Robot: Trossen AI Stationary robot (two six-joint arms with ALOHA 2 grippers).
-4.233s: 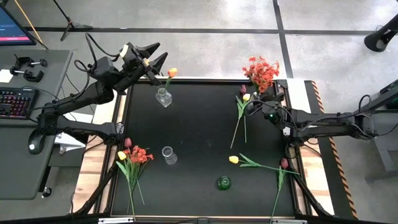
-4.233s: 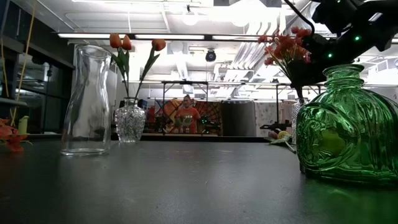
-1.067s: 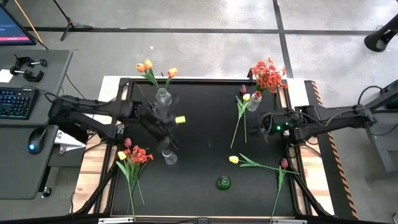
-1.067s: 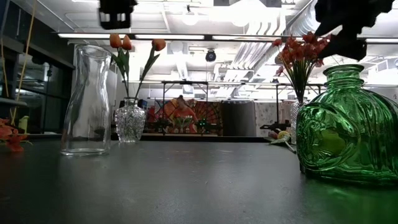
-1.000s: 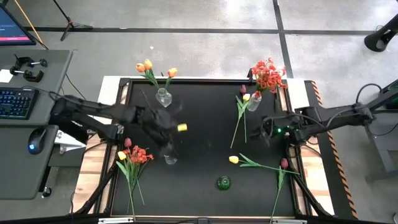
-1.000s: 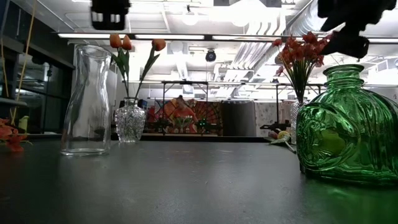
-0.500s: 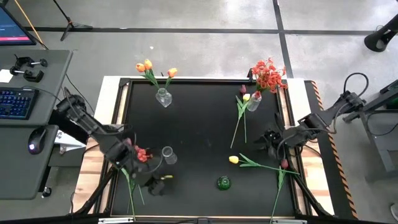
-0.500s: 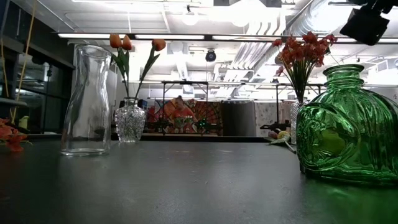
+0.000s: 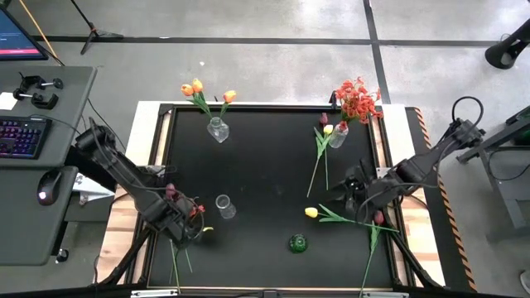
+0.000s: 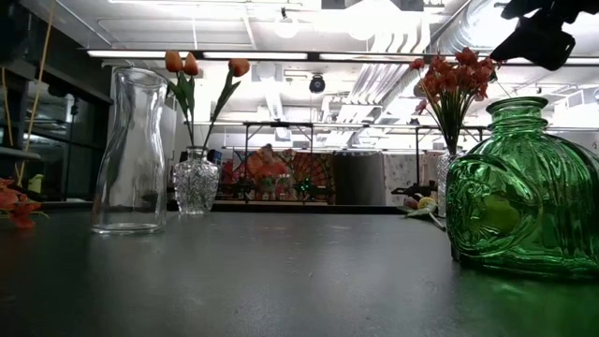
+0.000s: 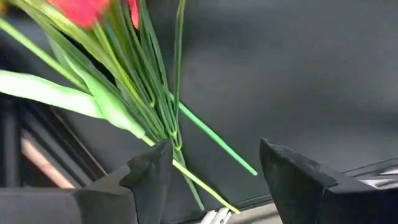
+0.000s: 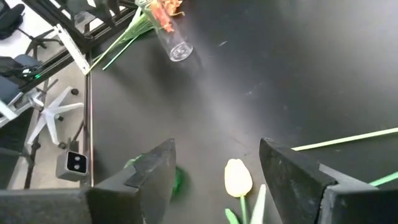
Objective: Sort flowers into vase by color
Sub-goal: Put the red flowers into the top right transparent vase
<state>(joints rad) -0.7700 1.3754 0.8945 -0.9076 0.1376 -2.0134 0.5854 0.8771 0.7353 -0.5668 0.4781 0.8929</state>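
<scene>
High view first, from my left side: my left gripper (image 9: 184, 225) hangs low over the loose bunch of flowers (image 9: 178, 217) lying at the table's (image 9: 265, 157) near-left edge. My left wrist camera shows its fingers (image 11: 149, 177) spread, with the bunch's green stems (image 11: 134, 93) fanning out between and beyond them, nothing pinched. Just beside the bunch stands an empty clear vase (image 9: 224, 206). Farther back, the orange tulips (image 9: 197, 88) sit in a small glass vase (image 9: 218, 130). A green vase (image 9: 298, 243) stands near the front edge. To its right lies a yellow tulip (image 9: 311, 213). My right gripper (image 9: 352, 189) hovers above it, fingers (image 12: 152, 174) apart and empty. At the back right, the red-orange sprays (image 9: 354, 98) stand in their vase (image 9: 337, 136).
</scene>
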